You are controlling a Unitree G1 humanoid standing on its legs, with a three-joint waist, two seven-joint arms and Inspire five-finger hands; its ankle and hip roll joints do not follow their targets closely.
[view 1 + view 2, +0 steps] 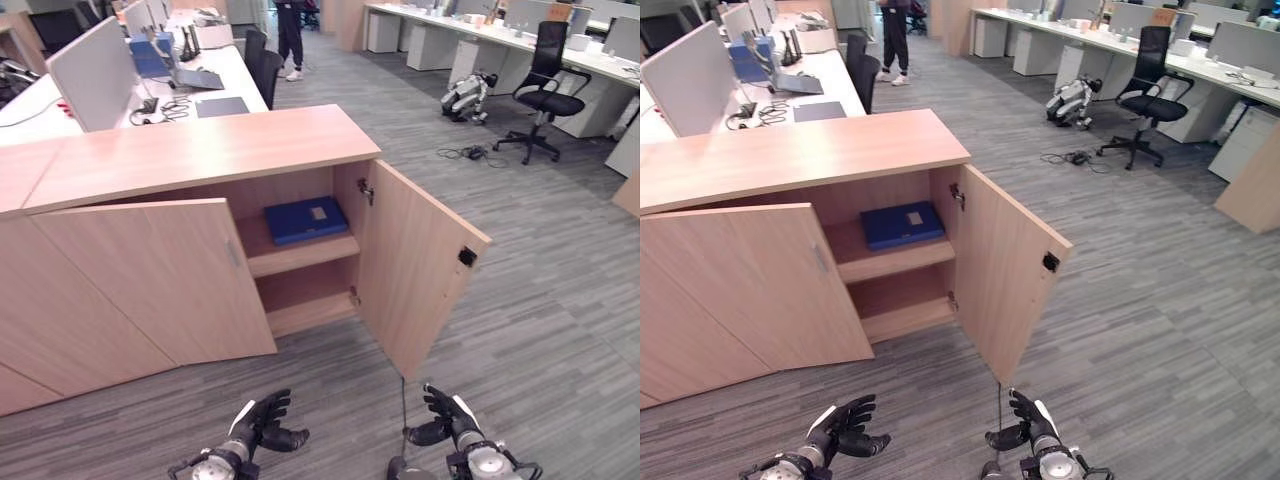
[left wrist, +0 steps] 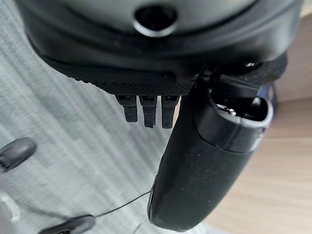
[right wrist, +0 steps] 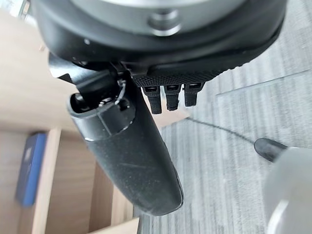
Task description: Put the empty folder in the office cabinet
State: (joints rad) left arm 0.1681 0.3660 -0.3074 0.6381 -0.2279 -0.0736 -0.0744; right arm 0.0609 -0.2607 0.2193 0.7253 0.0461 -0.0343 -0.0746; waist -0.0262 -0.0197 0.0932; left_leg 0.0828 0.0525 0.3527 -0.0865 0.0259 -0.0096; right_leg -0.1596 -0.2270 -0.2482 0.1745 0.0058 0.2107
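The fingers [image 1: 272, 404] of the left hand [image 1: 262, 425] and those of the right hand [image 1: 447, 420] are loosely spread and hold nothing, both hands low over the carpet in front of the cabinet [image 1: 200, 150]. The blue folder [image 1: 305, 219] lies flat on the upper shelf [image 1: 300, 252], well apart from both hands. Placing looks done; next, I judge, comes swinging the open right door [image 1: 420, 265] shut.
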